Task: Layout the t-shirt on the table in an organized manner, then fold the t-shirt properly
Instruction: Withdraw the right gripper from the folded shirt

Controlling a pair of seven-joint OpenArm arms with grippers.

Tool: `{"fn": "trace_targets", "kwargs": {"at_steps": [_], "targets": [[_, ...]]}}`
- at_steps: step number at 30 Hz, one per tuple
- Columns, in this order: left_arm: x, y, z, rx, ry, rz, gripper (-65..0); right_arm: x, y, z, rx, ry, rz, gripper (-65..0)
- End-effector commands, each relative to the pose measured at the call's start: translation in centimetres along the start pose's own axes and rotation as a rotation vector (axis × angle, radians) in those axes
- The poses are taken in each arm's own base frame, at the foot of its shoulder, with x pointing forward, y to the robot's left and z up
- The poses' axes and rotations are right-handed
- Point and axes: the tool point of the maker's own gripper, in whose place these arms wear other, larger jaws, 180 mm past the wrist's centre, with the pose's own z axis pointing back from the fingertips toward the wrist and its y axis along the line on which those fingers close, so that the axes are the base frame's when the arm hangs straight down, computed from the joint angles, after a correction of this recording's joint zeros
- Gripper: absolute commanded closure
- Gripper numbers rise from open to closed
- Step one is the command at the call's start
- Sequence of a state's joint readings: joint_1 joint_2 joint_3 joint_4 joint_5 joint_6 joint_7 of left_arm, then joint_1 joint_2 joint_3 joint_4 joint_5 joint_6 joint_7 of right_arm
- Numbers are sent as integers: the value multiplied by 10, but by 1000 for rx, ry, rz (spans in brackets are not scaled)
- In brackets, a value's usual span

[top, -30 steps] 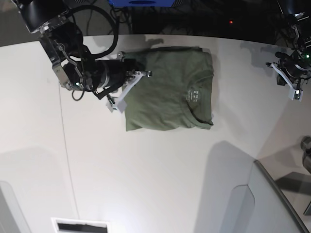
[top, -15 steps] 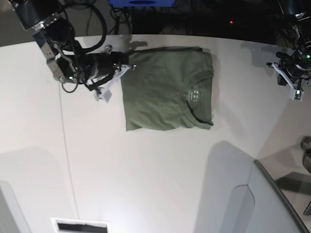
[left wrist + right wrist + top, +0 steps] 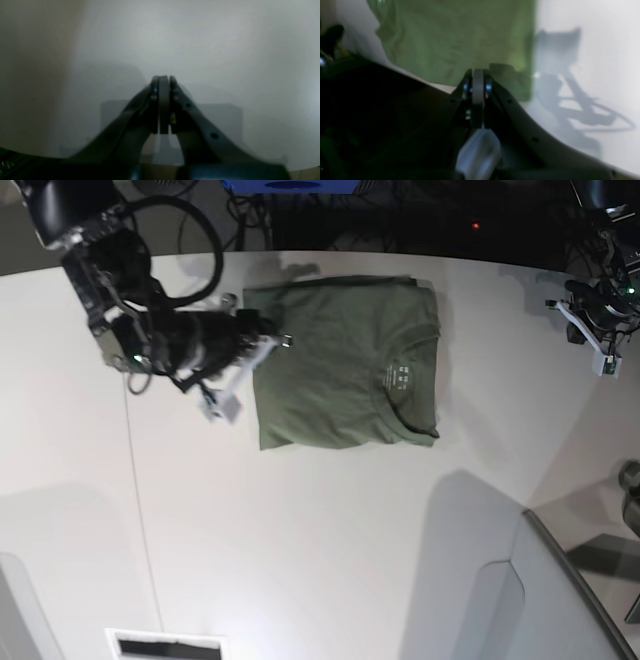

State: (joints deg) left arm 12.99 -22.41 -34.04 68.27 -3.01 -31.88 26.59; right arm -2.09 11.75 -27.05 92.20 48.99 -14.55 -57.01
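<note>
Both my grippers clenched, empty. Right gripper [image 3: 285, 338] back over the shirt's near edge after pulling off it; left gripper [image 3: 606, 352] parked aside. T-shirt [image 3: 345, 365] folded square on table [image 3: 320, 520]; looks near done.

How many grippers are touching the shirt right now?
0 or 1. The right gripper, shut, sits at the t-shirt's left edge in the base view; contact is unclear. The left gripper, shut, hangs far off over the table.

The base view looks straight down on the table [image 3: 330, 530] from high up. Both wrist cameras sit low behind their jaws; the right's close, blurry view seemingly shares the shirt [image 3: 460, 37] [image 3: 345, 365].
</note>
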Motion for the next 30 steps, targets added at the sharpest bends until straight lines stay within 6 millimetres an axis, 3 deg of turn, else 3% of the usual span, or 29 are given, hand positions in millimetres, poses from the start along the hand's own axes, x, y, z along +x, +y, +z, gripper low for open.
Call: {"fn": "trace_targets", "kwargs": {"at_steps": [1, 5, 9, 17, 20, 23, 27, 30], "targets": [[12, 12, 5, 22, -33, -11, 0, 0, 11, -5, 22, 14, 16, 0], [6, 10, 4, 18, -21, -7, 0, -15, 13, -31, 12, 84, 8, 0], [6, 11, 5, 19, -21, -8, 0, -24, 0, -41, -17, 101, -17, 0], [11, 12, 4, 21, -31, -8, 0, -34, -47, -29, -116, 118, -35, 0], [11, 11, 4, 20, -32, -7, 0, -34, -51, -27, -124, 120, -34, 0], [14, 7, 3, 12, -40, 1, 0, -29, -40, -24, -106, 100, -23, 0], [22, -30, -1, -74, -55, -53, 0, -2, -4, -1, -64, -12, -20, 0], [24, -71, 8, -258, -62, -26, 0, 12, 0, 10, -67, -60, -30, 0]]}}
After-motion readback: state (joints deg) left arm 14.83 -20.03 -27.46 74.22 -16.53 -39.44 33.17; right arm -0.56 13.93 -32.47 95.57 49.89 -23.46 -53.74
